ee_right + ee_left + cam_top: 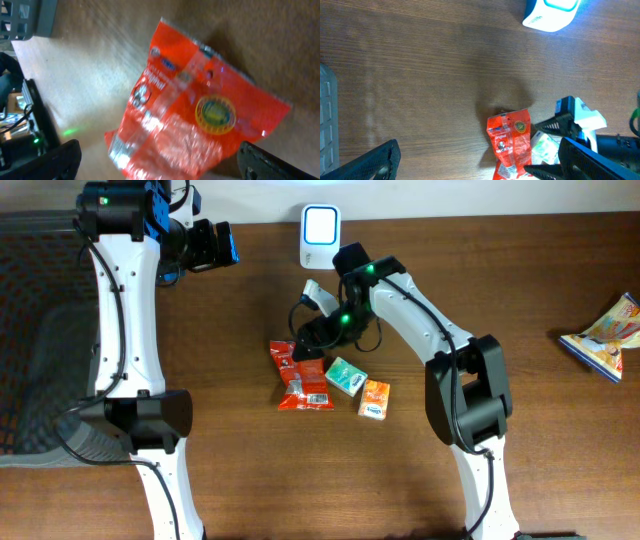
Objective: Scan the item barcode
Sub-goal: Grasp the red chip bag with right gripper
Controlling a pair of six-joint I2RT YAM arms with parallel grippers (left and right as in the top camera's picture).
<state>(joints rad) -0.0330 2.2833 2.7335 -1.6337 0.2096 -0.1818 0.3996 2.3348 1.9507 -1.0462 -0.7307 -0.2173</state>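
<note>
Red snack packet: glossy, crinkled plastic with white print, a blue oval logo near one end and a round yellow-green seal mid-body. We see a white patch at the other end, too blurred to read. It lies flat on the brown wooden tabletop, in front of the white scanner and well apart from it. The scanner face is lit.

Right end effector: it sits over the packet's end nearest the scanner. In the right wrist view both fingers stand wide apart at the frame's lower corners, with the packet spread below and between them. The jaws are released and nothing is pinched. We cannot tell whether a fingertip touches the plastic.

Left end effector: it is raised near the far edge of the tabletop, well apart from the packet. Its jaws are spread wide and released, holding nothing. In its own wrist view the packet shows between the fingers, but well beyond them on the tabletop.

Other items: a small green packet lies just beside the red one. A small orange packet lies just beside the green one. A colourful bag lies at the right edge, well apart from the rest.
</note>
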